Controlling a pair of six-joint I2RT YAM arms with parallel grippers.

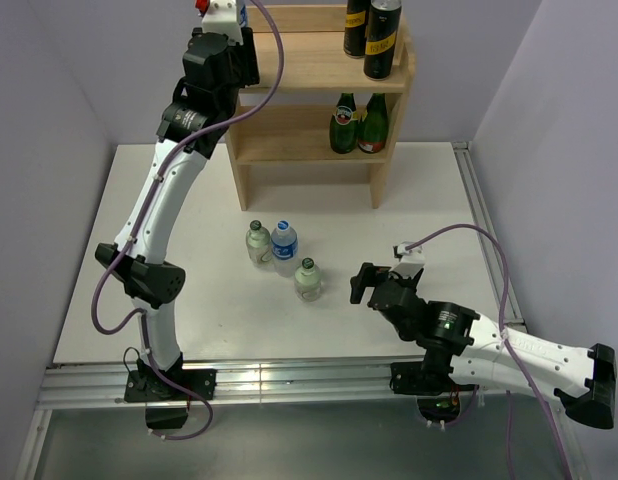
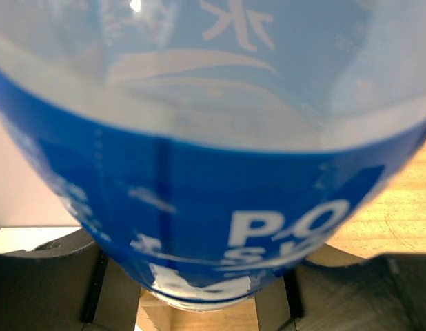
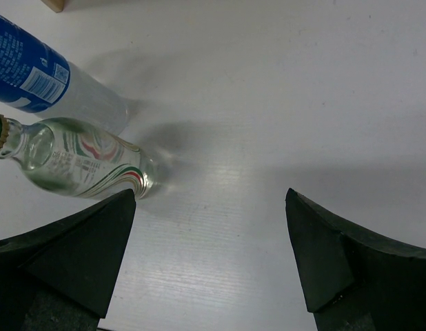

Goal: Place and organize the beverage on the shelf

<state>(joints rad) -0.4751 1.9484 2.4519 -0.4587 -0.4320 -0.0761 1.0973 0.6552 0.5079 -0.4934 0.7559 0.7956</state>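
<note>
Left arm is stretched up to the far-left end of the shelf (image 1: pixel 299 60), at top-board height. The left gripper (image 1: pixel 227 20) is clamped on a water bottle (image 2: pixel 213 207). From the left wrist, the bottle fills most of the view, with a dark finger (image 2: pixel 47 289) on either side of it low down. There's bare wood showing under and to the right of it, so it's over the top board. Can't tell if the bottom is actually touching the board though.

Both cans (image 1: pixel 382 38) stand at the right end of the top board, just beside each other. The lower tier has two green glass bottles (image 1: pixel 343 123) side by side, also on the right.

On the table (image 1: pixel 429 200), in front of the shelf, three drinks stand upright in a loose cluster:
- a small bottle (image 1: pixel 257 241) with a green cap on the left
- the second water bottle (image 1: pixel 284 247) right next to it
- another small green-capped one, the near bottle (image 1: pixel 308 279), a bit closer to the arms

The right gripper (image 1: pixel 361 284) sits low over the table just right of the near bottle, jaws spread wide with nothing between them. From the right wrist, the near bottle is just beyond the left fingertip (image 3: pixel 82 262) and apart from it. The second water bottle is behind it, and there's only bare table between the two fingers.
</note>
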